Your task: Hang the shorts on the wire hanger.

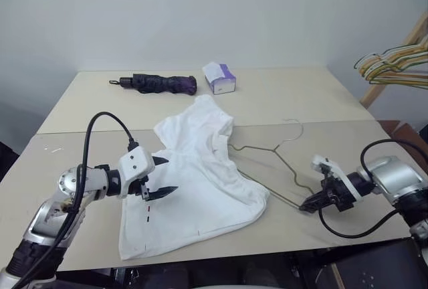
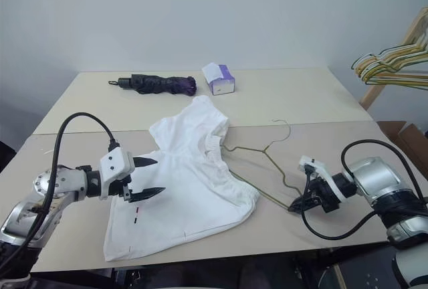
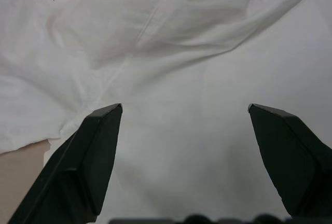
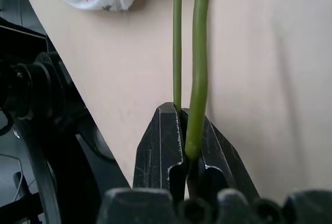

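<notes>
Right gripper [image 1: 309,203] is seen pinched tight on the corner of the wire hanger [image 1: 284,163], whose far end is tucked under the shorts [image 1: 194,188] lying on the table [image 1: 281,105]. Left gripper [image 1: 160,176] is held spread wide just above the white cloth. Threading appears to be in hand; next, the fabric would need to be gripped and steadied.
</notes>
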`<state>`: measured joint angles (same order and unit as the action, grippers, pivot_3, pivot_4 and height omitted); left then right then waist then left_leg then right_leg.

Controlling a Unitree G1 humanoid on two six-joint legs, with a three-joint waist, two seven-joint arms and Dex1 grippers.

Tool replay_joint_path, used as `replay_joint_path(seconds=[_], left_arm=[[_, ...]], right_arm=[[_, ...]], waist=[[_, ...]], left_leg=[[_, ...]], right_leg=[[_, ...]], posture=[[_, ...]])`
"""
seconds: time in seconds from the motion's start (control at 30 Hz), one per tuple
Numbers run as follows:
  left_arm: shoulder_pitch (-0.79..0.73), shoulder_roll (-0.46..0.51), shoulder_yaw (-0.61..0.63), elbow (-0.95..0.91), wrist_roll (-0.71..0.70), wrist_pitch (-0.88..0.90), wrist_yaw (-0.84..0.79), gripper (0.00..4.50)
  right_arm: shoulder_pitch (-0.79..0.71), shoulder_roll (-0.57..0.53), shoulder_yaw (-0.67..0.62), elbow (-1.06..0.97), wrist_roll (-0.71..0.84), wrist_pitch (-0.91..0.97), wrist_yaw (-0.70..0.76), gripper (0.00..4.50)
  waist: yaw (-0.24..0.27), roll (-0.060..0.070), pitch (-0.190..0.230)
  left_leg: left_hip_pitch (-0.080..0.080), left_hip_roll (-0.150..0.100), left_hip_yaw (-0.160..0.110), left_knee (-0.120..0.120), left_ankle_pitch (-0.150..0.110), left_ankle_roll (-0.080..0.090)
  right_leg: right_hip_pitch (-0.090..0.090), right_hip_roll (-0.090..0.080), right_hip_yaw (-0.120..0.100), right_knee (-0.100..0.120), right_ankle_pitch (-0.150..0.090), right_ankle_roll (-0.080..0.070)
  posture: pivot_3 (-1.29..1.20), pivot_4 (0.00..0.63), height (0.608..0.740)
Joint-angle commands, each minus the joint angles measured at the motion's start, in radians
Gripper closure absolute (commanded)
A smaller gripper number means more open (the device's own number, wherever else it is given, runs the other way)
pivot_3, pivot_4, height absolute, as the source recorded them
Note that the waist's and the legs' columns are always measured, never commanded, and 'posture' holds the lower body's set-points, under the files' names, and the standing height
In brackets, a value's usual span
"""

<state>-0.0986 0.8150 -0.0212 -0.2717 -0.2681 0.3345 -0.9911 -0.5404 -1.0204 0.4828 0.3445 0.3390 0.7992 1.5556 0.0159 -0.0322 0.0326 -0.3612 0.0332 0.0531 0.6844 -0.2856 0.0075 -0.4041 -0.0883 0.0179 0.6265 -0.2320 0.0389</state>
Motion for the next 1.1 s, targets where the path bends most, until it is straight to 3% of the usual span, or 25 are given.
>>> replay_joint_path(seconds=[0.03, 0.13, 0.27, 0.37, 0.47, 0.63, 0.73, 0.83, 1.0, 1.1], left_arm=[[-0.012, -0.014, -0.006, -0.005, 0.014, -0.024, 0.014, 0.29], [-0.022, -0.028, -0.016, 0.001, 0.022, -0.026, 0.015, 0.29], [-0.026, -0.039, -0.020, 0.007, 0.028, -0.032, 0.018, 0.29], [-0.009, -0.035, -0.014, 0.002, 0.036, -0.041, 0.019, 0.29], [0.005, -0.032, -0.012, -0.007, 0.039, -0.040, 0.025, 0.29], [0.017, -0.029, -0.016, -0.017, 0.062, -0.045, 0.046, 0.29], [0.018, -0.028, -0.017, -0.017, 0.071, -0.048, 0.049, 0.29], [0.016, -0.030, -0.016, -0.014, 0.073, -0.052, 0.046, 0.29], [0.015, -0.033, -0.013, -0.013, 0.078, -0.052, 0.054, 0.29], [0.014, -0.032, -0.014, -0.013, 0.082, -0.053, 0.055, 0.29]], right_arm=[[-0.092, -0.004, 0.042, 0.005, 0.084, 0.073, 0.059, 4.50], [-0.192, 0.020, 0.089, 0.092, 0.201, 0.142, 0.059, 4.50], [-0.308, 0.055, 0.222, 0.219, 0.234, 0.128, 0.059, 4.50], [-0.325, -0.014, 0.399, 0.135, 0.302, 0.026, 0.059, 4.50], [-0.368, -0.004, 0.503, 0.171, 0.323, 0.008, 0.059, 4.50], [-0.483, 0.147, 0.498, 0.436, 0.318, 0.020, 0.059, 4.50], [-0.504, 0.146, 0.543, 0.431, 0.346, -0.019, 0.059, 4.50], [-0.501, 0.087, 0.644, 0.302, 0.394, -0.076, 0.059, 4.50], [-0.547, 0.257, 0.476, 0.589, 0.319, -0.005, 0.059, 4.50], [-0.546, 0.299, 0.376, 0.678, 0.242, -0.041, 0.059, 4.50]], waist=[[-0.003, 0.000, 0.000], [-0.018, 0.001, 0.001], [-0.026, 0.001, 0.001], [-0.019, 0.002, 0.001], [-0.011, 0.002, 0.001], [-0.016, 0.003, 0.002], [-0.005, 0.003, 0.002], [0.008, 0.004, 0.002], [0.001, 0.003, 0.001], [0.001, 0.004, 0.002]], left_leg=[[0.000, 0.000, 0.000, 0.000, 0.000, 0.000], [0.003, 0.000, 0.001, 0.000, 0.000, 0.000], [0.003, 0.000, 0.001, 0.000, 0.000, 0.000], [0.001, 0.000, 0.000, 0.000, 0.000, 0.000], [-0.002, 0.000, 0.000, 0.000, 0.000, 0.001], [-0.001, 0.000, 0.001, 0.000, 0.000, 0.000], [0.000, 0.001, -0.001, 0.000, 0.001, 0.000], [-0.002, 0.000, -0.001, 0.000, 0.001, 0.000], [-0.011, 0.000, 0.000, 0.000, 0.001, -0.001], [-0.011, 0.000, 0.000, 0.000, 0.002, -0.002]], right_leg=[[0.000, 0.000, 0.000, 0.000, 0.000, 0.000], [0.001, 0.000, 0.002, 0.001, 0.001, -0.001], [0.001, 0.001, 0.002, 0.001, 0.001, -0.001], [0.000, 0.000, 0.001, 0.001, 0.001, -0.001], [-0.003, -0.001, -0.001, 0.001, 0.000, -0.001], [-0.004, 0.000, 0.000, 0.002, 0.002, -0.002], [-0.002, 0.000, 0.000, 0.003, 0.002, -0.003], [-0.003, -0.001, -0.002, 0.003, 0.001, -0.002], [-0.015, -0.001, -0.001, 0.006, 0.003, -0.004], [-0.016, 0.000, -0.001, 0.008, 0.003, -0.004]], posture=[[0.04, 0.000, 0.740], [0.04, 0.000, 0.740], [0.05, 0.000, 0.740], [0.06, 0.000, 0.740], [0.07, 0.000, 0.740], [0.09, 0.000, 0.740], [0.09, 0.000, 0.740], [0.09, 0.000, 0.740], [0.09, 0.000, 0.740], [0.09, 0.000, 0.740]])
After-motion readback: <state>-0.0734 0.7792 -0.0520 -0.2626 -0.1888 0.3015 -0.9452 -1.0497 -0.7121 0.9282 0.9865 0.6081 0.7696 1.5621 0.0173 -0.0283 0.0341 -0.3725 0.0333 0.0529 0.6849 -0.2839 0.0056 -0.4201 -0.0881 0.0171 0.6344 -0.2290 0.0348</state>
